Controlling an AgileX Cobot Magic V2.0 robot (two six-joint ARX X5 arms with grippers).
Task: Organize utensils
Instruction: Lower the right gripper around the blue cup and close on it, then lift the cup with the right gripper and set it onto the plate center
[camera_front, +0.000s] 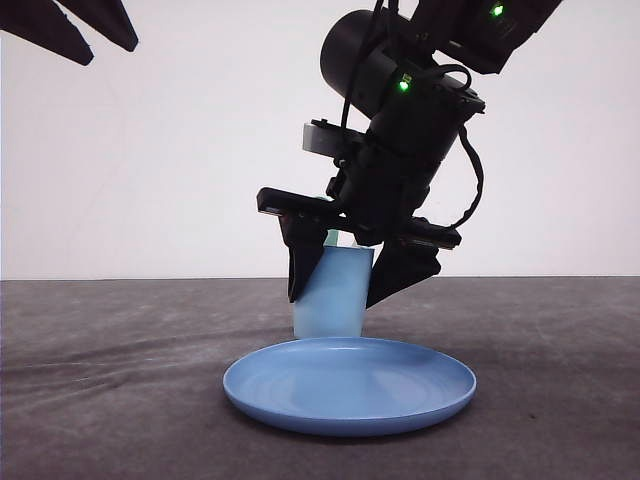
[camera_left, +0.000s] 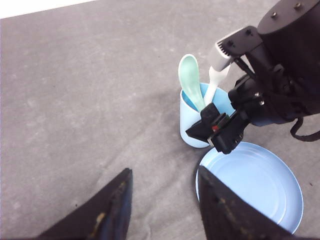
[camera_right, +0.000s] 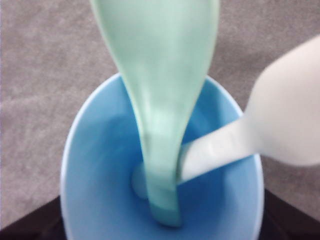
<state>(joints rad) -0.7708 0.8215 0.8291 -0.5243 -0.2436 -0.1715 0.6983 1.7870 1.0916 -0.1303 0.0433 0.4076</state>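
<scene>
The pale mint-green spoon (camera_left: 190, 76) and the white fork (camera_left: 218, 76) both stand in the light blue cup (camera_left: 189, 126), their upper ends sticking out above the rim. Seen from above in the right wrist view, the spoon (camera_right: 162, 85) and fork (camera_right: 280, 115) lean apart inside the cup (camera_right: 100, 165). My right gripper (camera_front: 333, 300) hangs open over the cup (camera_front: 340, 290), one finger on each side of it, holding nothing. A sliver of the spoon (camera_front: 331, 237) shows between its fingers. My left gripper (camera_left: 165, 172) is open and raised, off to the left (camera_front: 108, 50).
A round blue plate (camera_front: 350, 390) lies on the grey tabletop just in front of the cup, close to it (camera_left: 260, 187). Bare grey table (camera_left: 90, 90) stretches to the left of the cup. A white wall stands behind.
</scene>
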